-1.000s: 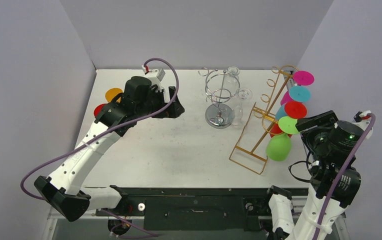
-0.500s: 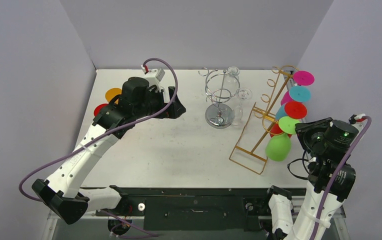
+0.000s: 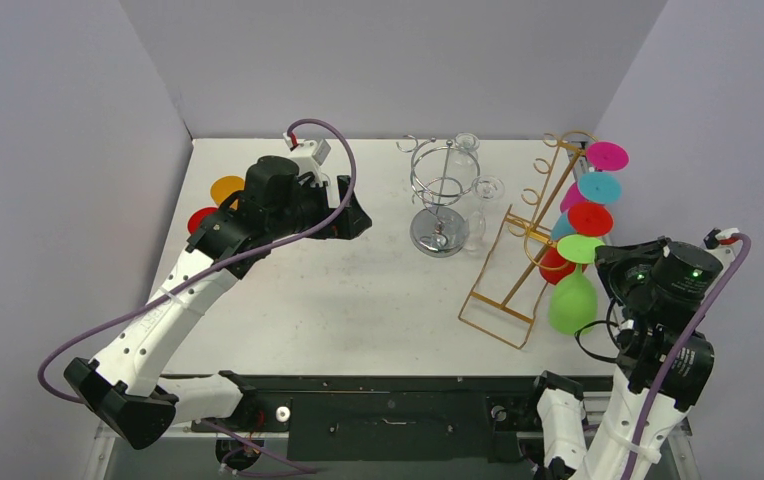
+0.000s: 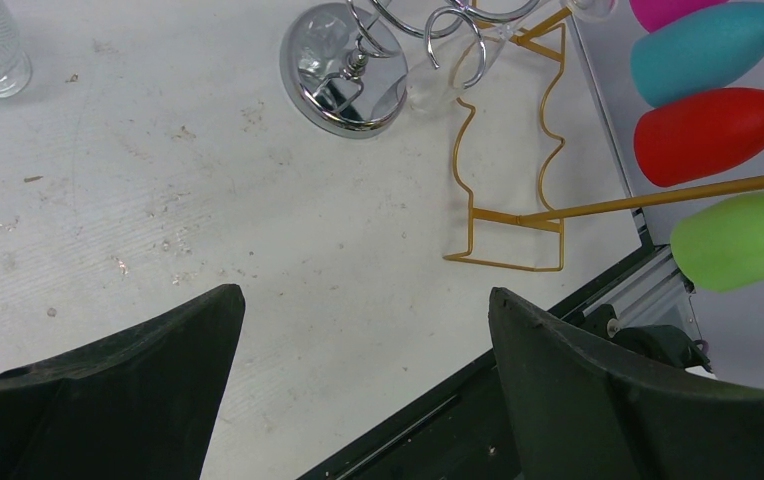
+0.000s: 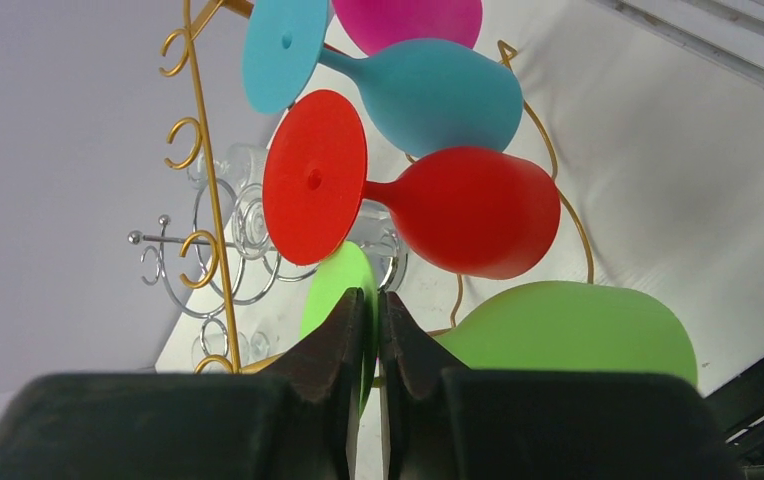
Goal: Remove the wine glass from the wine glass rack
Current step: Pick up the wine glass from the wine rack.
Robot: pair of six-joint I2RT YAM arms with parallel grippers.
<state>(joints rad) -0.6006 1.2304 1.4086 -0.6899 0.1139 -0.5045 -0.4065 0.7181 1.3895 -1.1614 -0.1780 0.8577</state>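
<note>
The gold rack (image 3: pixel 514 268) stands just in front of the right gripper (image 5: pixel 375 335). The green wine glass (image 5: pixel 578 335) hangs lowest on it, with its fat bowl just right of the jaws and its flat foot (image 5: pixel 333 290) reaching past them. The jaws are pinched shut on the edge of its foot. The glass looks light and maybe rubbery, so it may wobble. The left gripper (image 4: pixel 363 300) is wide open, holds nothing, and is far from the glass.
</note>
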